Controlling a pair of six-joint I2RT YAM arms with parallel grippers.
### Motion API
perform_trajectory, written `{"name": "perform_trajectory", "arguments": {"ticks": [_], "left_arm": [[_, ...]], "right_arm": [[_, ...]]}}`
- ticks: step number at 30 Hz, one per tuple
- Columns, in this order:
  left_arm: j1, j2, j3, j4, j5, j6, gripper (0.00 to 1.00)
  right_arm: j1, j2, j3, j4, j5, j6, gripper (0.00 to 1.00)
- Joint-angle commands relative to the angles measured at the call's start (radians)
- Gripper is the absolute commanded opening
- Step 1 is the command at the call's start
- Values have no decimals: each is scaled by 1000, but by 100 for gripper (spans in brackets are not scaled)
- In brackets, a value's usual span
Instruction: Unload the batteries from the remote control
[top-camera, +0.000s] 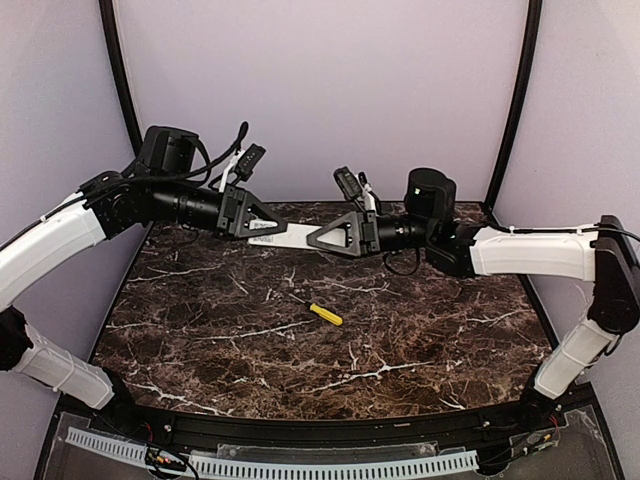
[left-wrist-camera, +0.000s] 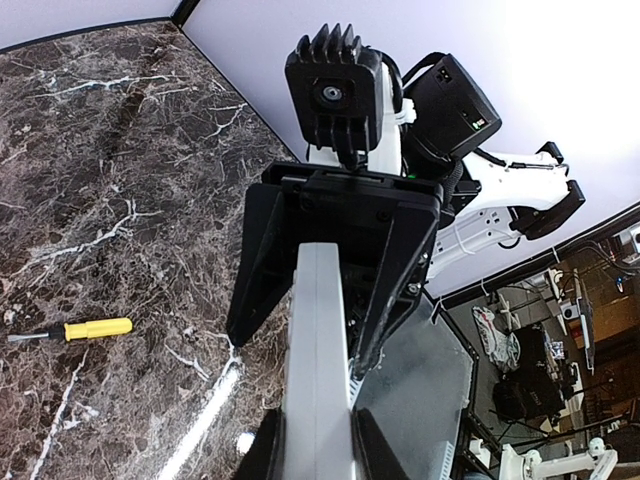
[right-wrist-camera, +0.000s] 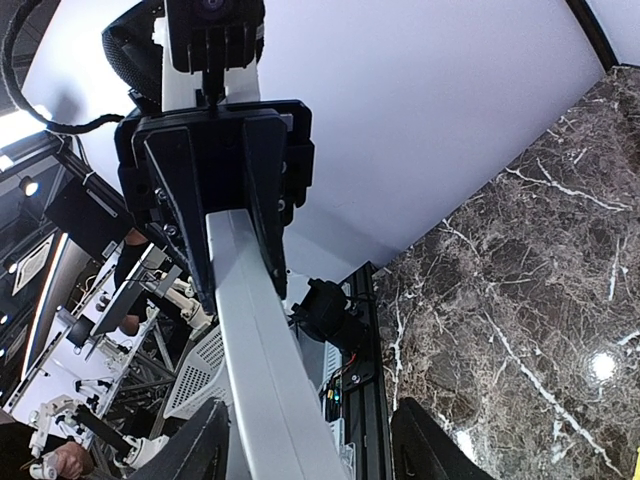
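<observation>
The remote control (top-camera: 288, 233), a slim white bar, hangs in the air above the back of the table, stretched between both arms. My left gripper (top-camera: 272, 228) is shut on its left end, and in the left wrist view the fingers press both sides of the remote control (left-wrist-camera: 318, 340). My right gripper (top-camera: 316, 238) straddles the other end with its jaws apart. In the right wrist view the remote control (right-wrist-camera: 255, 340) lies close to one finger, with a wide gap to the other finger (right-wrist-camera: 430, 440). The batteries are hidden.
A yellow-handled screwdriver (top-camera: 322, 312) lies on the dark marble table (top-camera: 200, 340) near its middle, below the two grippers. Purple walls close off the back and sides. Black poles stand at the back corners.
</observation>
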Motion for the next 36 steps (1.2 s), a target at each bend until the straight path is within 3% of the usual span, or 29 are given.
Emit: {"name": "perform_trajectory", "arguments": {"ticks": [1,13,24,27,33,36], "left_arm": [[1,-7,10,39,14,-6,0],[1,-9,16,37,16,-8,0],[2,-12,24,30,19,-5,0],[1,-11,25,30,19,-6,0],[1,-9,19,34,14,-8,0],[3,-11,17,33,9,-7,0]], "right_arm": [[-3,11,26,60,-19,8,53],[-3,15,26,58,-20,15,23],[-3,5,12,65,-41,12,15],[-3,2,11,71,-49,13,20],[-5,-8,14,44,-28,14,63],[-6,-25,13,4,-8,-6,74]]}}
